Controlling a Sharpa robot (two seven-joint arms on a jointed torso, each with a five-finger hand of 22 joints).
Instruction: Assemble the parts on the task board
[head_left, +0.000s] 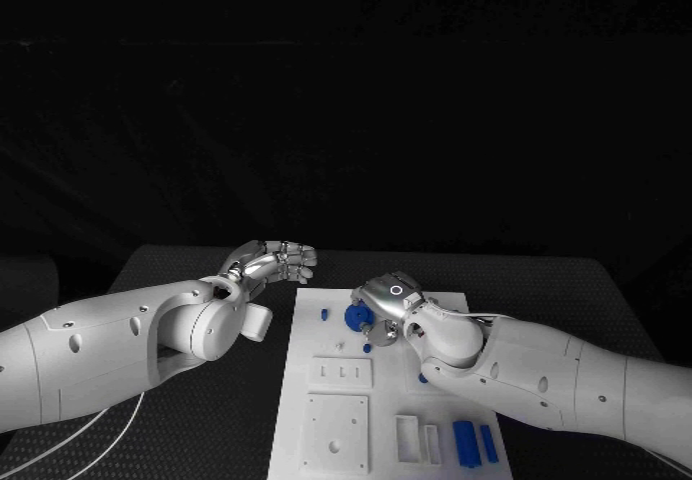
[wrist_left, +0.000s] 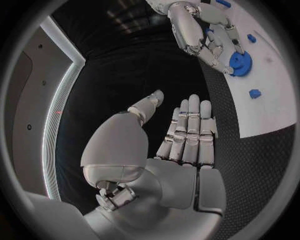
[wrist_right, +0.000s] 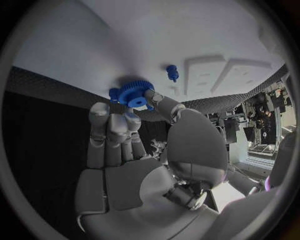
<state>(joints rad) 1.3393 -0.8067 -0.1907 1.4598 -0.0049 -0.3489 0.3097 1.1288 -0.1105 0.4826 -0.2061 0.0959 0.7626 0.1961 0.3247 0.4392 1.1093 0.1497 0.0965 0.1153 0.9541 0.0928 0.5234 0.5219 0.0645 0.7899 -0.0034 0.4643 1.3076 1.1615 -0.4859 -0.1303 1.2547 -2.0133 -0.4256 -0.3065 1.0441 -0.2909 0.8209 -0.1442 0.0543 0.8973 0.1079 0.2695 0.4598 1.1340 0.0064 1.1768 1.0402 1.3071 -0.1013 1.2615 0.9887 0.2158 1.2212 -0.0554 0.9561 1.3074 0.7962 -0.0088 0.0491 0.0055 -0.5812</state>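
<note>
Head view has my right hand (head_left: 392, 300) at the far end of the task board (head_left: 325, 400), fingertips releasing a blue gear (wrist_right: 134, 92). My left hand (head_left: 267, 262) hovers left of the board, fingers straight, holding nothing.

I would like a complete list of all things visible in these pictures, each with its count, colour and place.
flat white task board: one, white, middle of the black table, between the two arms.
round blue toothed gear: one, blue, at the board's far end, at the right hand's fingertips.
small blue peg: one, blue, standing on the board near the gear.
oblong blue blocks: two, blue, near right corner of the board.
other small blue pieces: a few, blue, scattered on the board near the gear.
black table: one, black, under everything.
left hand: silver, off the board's far left corner, empty.
right hand: silver, over the board's far end, fingers on the gear.
</note>
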